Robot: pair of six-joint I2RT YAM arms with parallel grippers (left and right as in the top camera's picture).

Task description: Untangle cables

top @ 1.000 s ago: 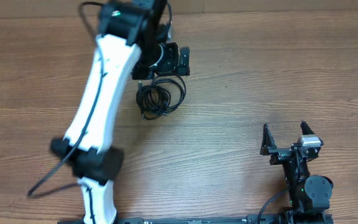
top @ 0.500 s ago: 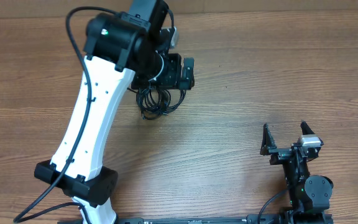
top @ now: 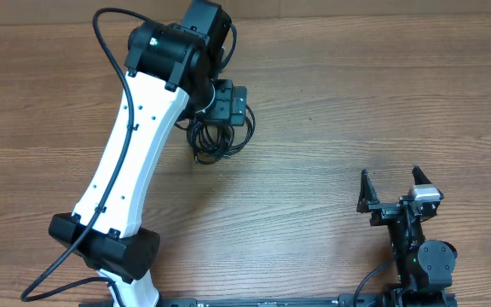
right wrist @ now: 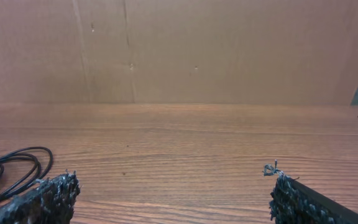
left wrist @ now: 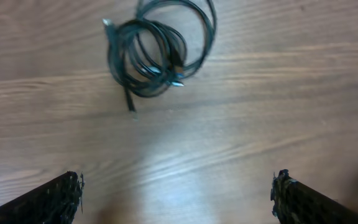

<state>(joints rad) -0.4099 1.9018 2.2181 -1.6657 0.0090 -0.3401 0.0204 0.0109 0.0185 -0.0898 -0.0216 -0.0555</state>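
The cables [top: 222, 141] lie in a small black coiled bundle on the wooden table [top: 331, 102], left of centre. My left gripper [top: 233, 109] hovers over the bundle's far edge, open, and hides part of it. In the left wrist view the cables [left wrist: 157, 53] sit ahead of the gripper [left wrist: 178, 190], metal-tipped ends showing, and nothing lies between its widely spread fingertips [left wrist: 64, 196]. My right gripper [top: 390, 189] rests open near the table's front right, far from the bundle. The right wrist view shows the gripper [right wrist: 173, 190] open and one loop of the cables [right wrist: 17, 165] at its left edge.
The long white left arm [top: 130, 162] crosses the left part of the table from its base at the front edge, with a thicker black arm cable [top: 109, 51] arching beside it. A brown cardboard wall [right wrist: 179, 50] stands behind the table.
The left arm has swung and its gripper has shifted left and toward the front over the cable bundle, covering more of it. The right arm has not moved. The cables lie where they were.
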